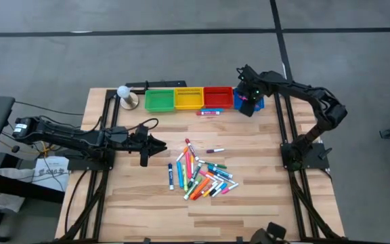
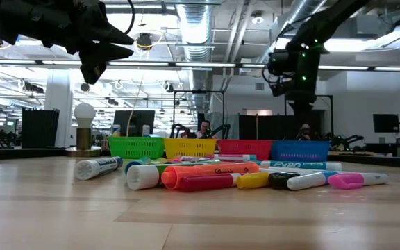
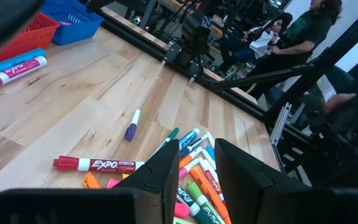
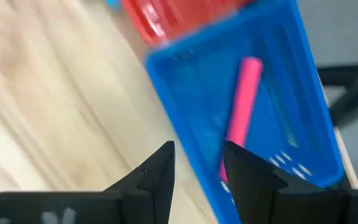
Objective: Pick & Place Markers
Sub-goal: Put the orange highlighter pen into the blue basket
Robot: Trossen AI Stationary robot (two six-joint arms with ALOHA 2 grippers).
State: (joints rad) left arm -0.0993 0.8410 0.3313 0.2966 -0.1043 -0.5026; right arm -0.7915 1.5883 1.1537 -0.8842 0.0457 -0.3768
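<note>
**Pink marker lying in the blue bin; pile waiting at table centre**

The markers [image 1: 202,175] are lying in a loose heap just below the middle of the high view, most with their long axes running diagonally from lower left to upper right, a few blue ones standing nearly vertical in the frame. One purple-capped marker [image 1: 214,150] is sitting apart above the heap, lying almost level. Two more [image 1: 210,112] are lying side by side, horizontal, just below the red bin [image 1: 218,97].

The right gripper [image 4: 197,163] is hovering over the blue bin [image 4: 185,81] at the upper right of the table, its fingers parted by a narrow gap and holding nothing. Only the right wrist view is showing what the high view hides under the arm: a pink marker [image 4: 241,112] lying inside the blue bin, its long axis running roughly along the bin's length; which end carries the cap is hard to tell through the blur.

The left gripper [image 3: 196,163] is hanging above the table left of the heap, fingers slightly apart and empty. Its wrist view is revealing the lettering on a red marker [image 3: 95,165] lying level at the heap's edge. The low view is lining up the green bin [image 2: 136,146], yellow bin [image 2: 189,147], red and blue bins behind the pile.
</note>
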